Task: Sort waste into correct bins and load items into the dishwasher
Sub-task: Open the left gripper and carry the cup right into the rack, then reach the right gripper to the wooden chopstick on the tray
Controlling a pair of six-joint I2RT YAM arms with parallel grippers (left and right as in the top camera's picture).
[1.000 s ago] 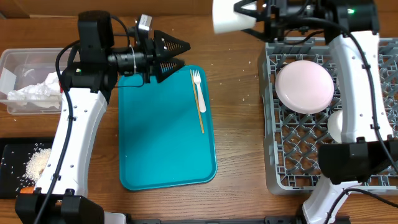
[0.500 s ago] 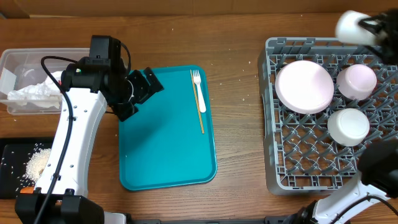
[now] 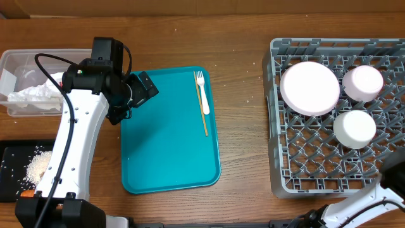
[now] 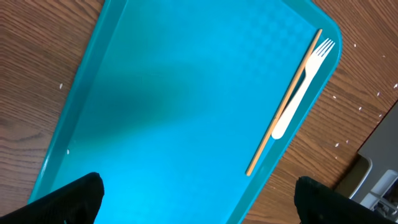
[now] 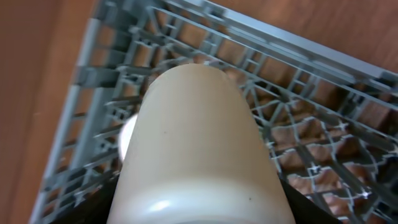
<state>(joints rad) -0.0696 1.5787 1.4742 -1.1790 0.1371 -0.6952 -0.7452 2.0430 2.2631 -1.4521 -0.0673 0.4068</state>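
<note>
My left gripper [image 3: 140,90] is open and empty above the upper left edge of the teal tray [image 3: 168,152]; its dark fingertips [image 4: 199,202] frame the bottom of the left wrist view. The white fork beside the thin wooden stick [image 3: 202,98] lies on the tray's right side and also shows in the left wrist view [image 4: 298,90]. My right gripper [image 5: 199,214] is shut on the white cup [image 5: 193,124] above the grey dish rack [image 5: 93,81]; it is out of the overhead view. The rack [image 3: 278,126] holds the pale-pink plate [image 3: 309,88], a pink bowl [image 3: 363,82] and a white bowl [image 3: 354,128].
The clear box [image 3: 25,58] at the far left holds crumpled white napkins [image 3: 31,95]. The black tray [image 3: 9,155] at the front left holds rice scraps [image 3: 38,168]. Rice grains dot the wooden table [image 3: 243,114].
My right arm has carried the white cup from the top middle to the right and out of the overhead view. My left gripper has drawn back left and tilted down over the tray's edge.
</note>
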